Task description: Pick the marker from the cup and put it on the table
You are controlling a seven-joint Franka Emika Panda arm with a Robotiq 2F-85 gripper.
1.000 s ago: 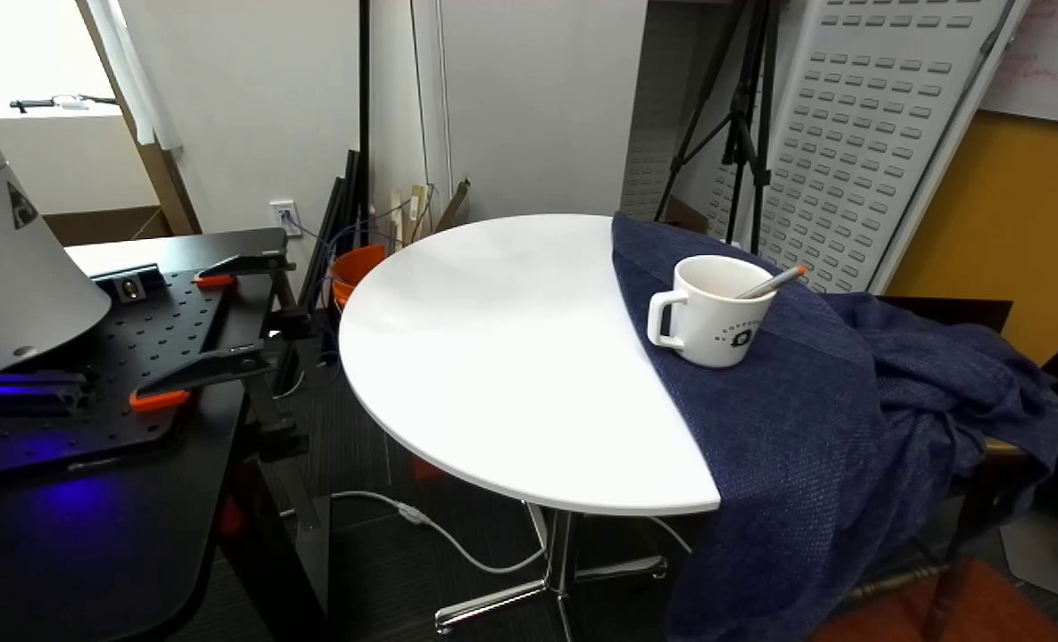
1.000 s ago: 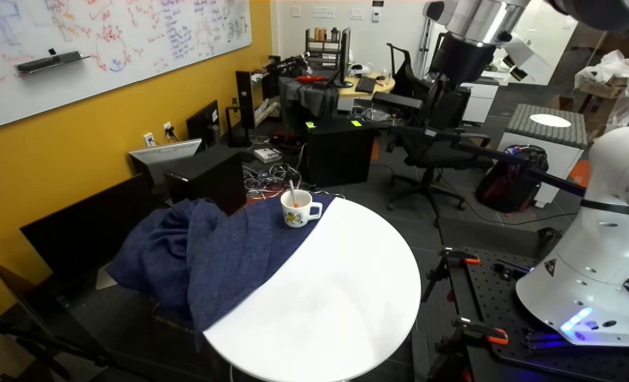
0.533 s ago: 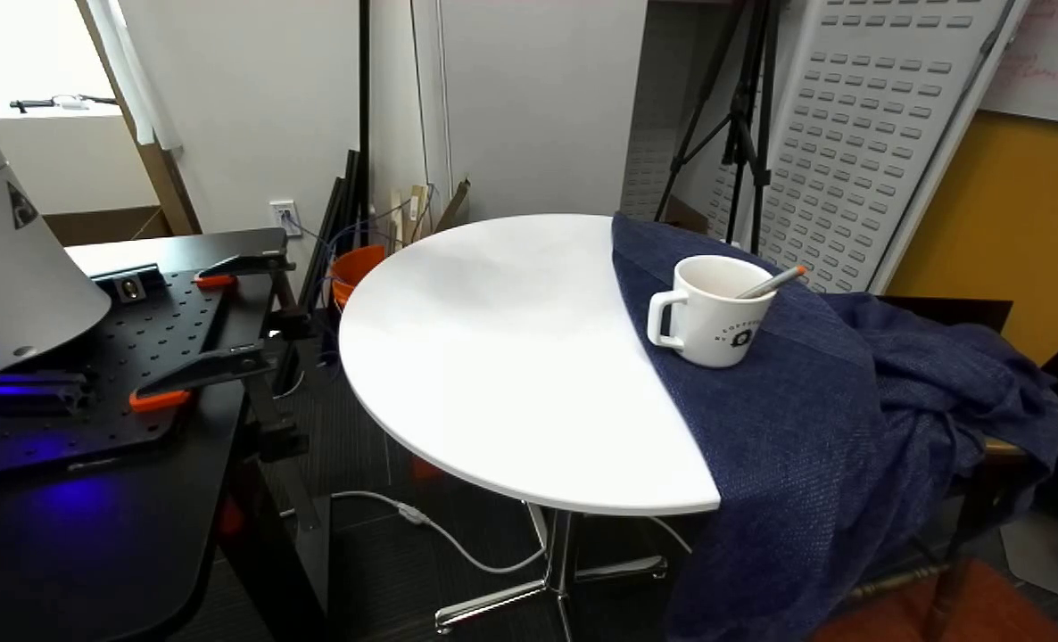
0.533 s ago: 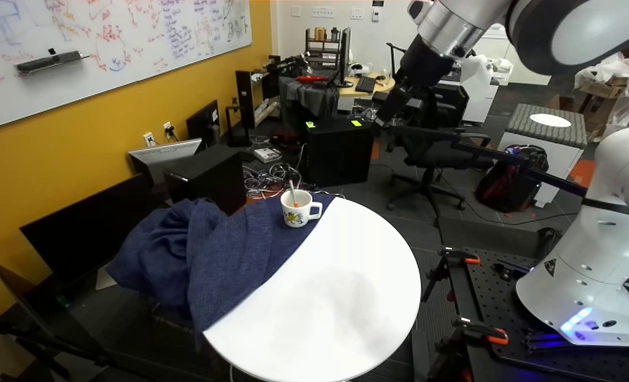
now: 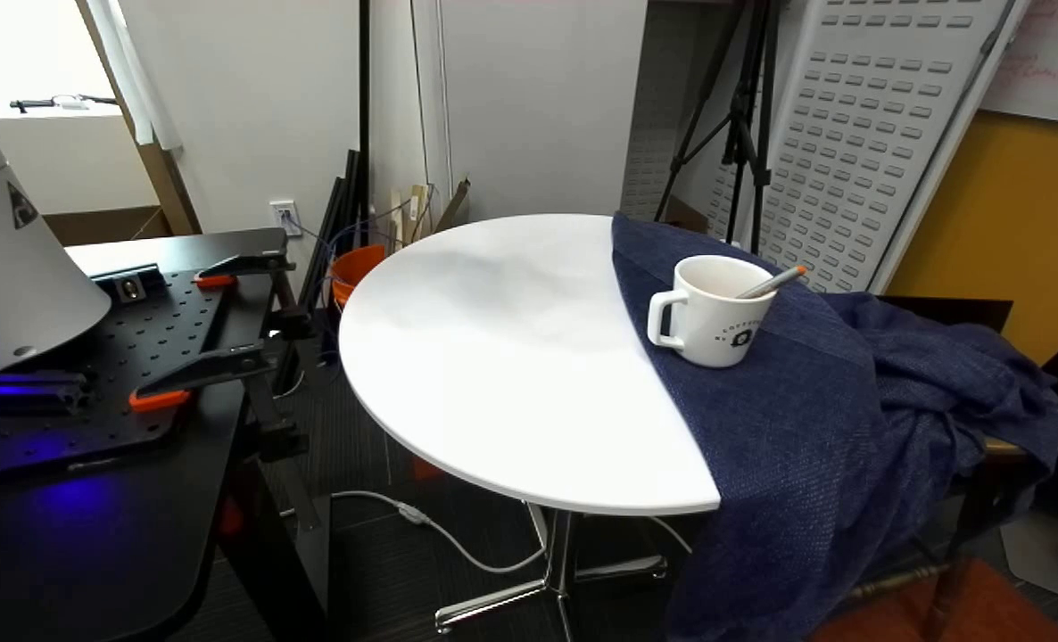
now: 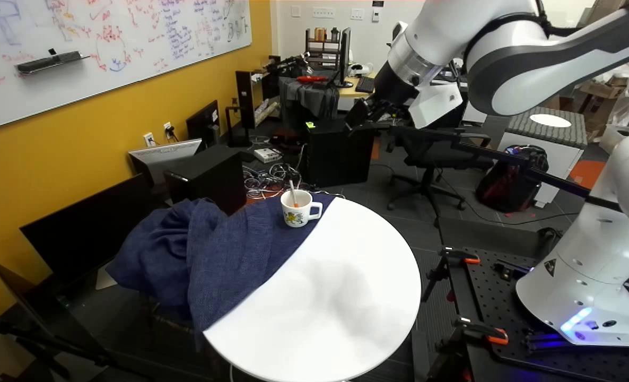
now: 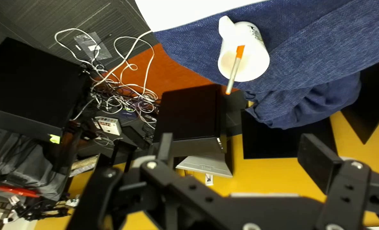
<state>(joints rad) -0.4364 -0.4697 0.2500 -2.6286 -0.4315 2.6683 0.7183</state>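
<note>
Round, smooth white worktop point(image 5: 511, 357) on a shiny metal column point(image 5: 560, 546) with splayed feet; one side lies under a dark blue woven cloth point(image 5: 788, 428), which hangs past the edge. On the cloth: one squat, wide-mouthed white ceramic mug point(image 5: 712, 323), upright, single handle turned toward the uncovered white part; black lettering on one face, coloured motif on another. In the mug: one slim grey marker point(image 7: 235, 70), orange at both ends, leaning, its upper end projecting past the rim. One black two-fingered tool point(image 7: 242, 151), suspended in the air, well apart from the mug; fingers spread wide, nothing held between them. One white jointed arm point(image 6: 548, 89) with dark grey trim carries the tool; its base stands on a black perforated plate point(image 5: 161, 332), a blue light point(image 6: 576, 319) glowing low on the base. Two black clamps point(image 5: 206, 367) with orange-red tips sit at the plate's edge. In an exterior view, one whiteboard point(image 6: 118, 53) with red and blue handwriting hangs on a yellow wall point(image 6: 97, 143).
</note>
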